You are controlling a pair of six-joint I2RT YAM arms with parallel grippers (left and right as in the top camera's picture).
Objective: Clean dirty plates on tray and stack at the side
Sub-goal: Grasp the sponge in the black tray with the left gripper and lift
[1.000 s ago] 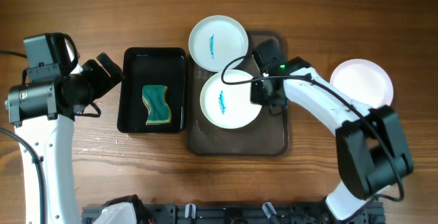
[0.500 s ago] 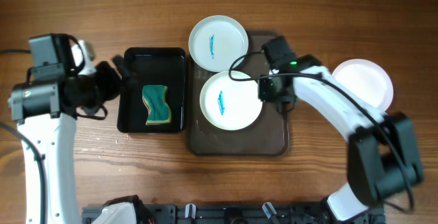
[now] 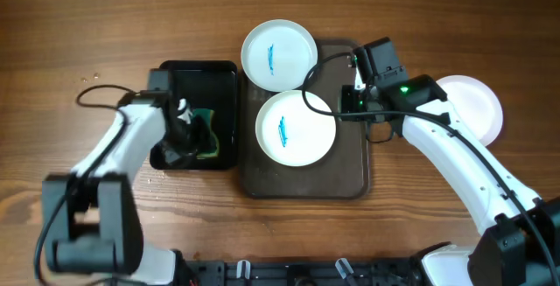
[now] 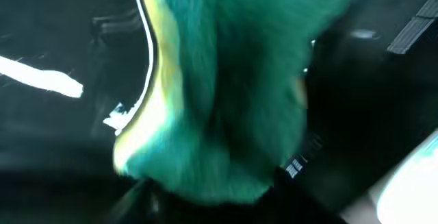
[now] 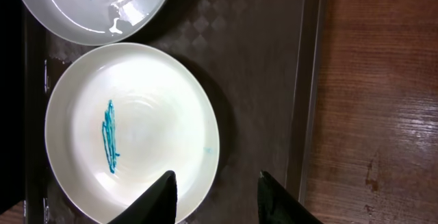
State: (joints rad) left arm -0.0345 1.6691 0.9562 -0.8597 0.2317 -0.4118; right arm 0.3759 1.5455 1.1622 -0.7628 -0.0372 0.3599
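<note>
Right fingers (image 5: 159, 200) spread, empty, above plate (image 5: 130, 128) rim; left fingers (image 3: 185, 136) against sponge (image 4: 233, 80), grasp indiscernible.

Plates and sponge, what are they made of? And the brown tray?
Plates: probably glazed ceramic or hard plastic. They are white and smooth, with shiny glints and faint rings.
Sponge: likely soft foam, with a fuzzy green scrub side over a yellow layer. The view is blurry.
Tray: looks like brown plastic, fairly matte, with a diamond-pattern surface and a raised rim.

Right tool (image 5: 217, 179) wide, left arm (image 3: 122, 143) inward
</note>
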